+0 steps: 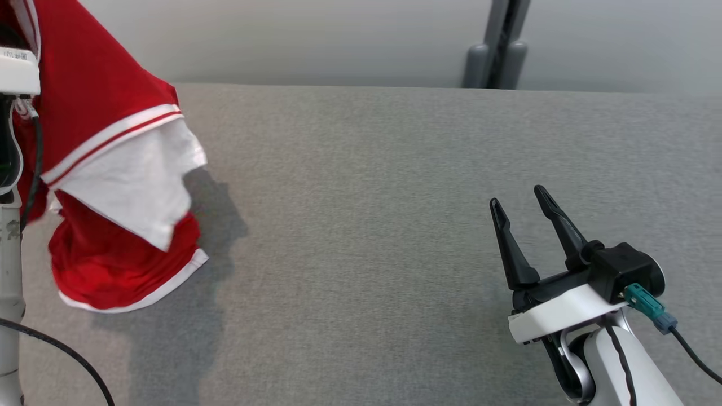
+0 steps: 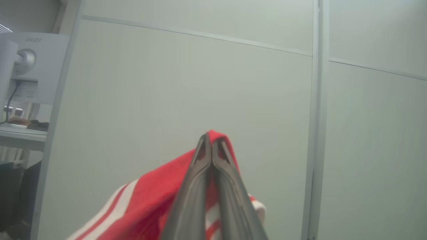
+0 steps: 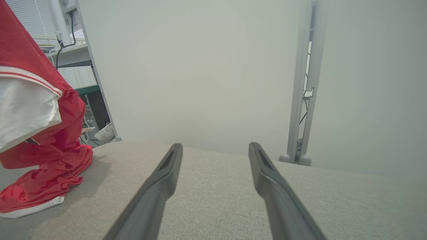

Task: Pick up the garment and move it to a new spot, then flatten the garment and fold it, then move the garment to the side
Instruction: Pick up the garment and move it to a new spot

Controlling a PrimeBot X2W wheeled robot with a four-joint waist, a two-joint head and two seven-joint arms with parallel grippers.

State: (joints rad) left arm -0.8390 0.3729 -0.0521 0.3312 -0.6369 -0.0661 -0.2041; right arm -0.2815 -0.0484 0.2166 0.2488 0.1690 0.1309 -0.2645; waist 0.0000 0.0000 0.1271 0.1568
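The garment [image 1: 107, 169] is red with white sleeves and white-and-red trim. It hangs at the left of the grey table [image 1: 366, 225], its lower folds resting on the cloth surface. In the left wrist view my left gripper [image 2: 210, 141] is shut on a red fold of the garment [image 2: 150, 200], which drapes down behind the fingers. My right gripper [image 1: 519, 203] stands open over the table's right side, far from the cloth, with nothing between its fingers. The right wrist view shows the same open right gripper [image 3: 215, 150] with the garment [image 3: 36, 133] hanging at its far left.
A pale partition wall [image 1: 316, 39] runs behind the table, with a grey post [image 1: 499, 45] at the back right. My left arm's pale housing [image 1: 17, 73] and a black cable [image 1: 62, 349] stand at the left edge. A desk and monitor [image 2: 30, 66] lie beyond the partition.
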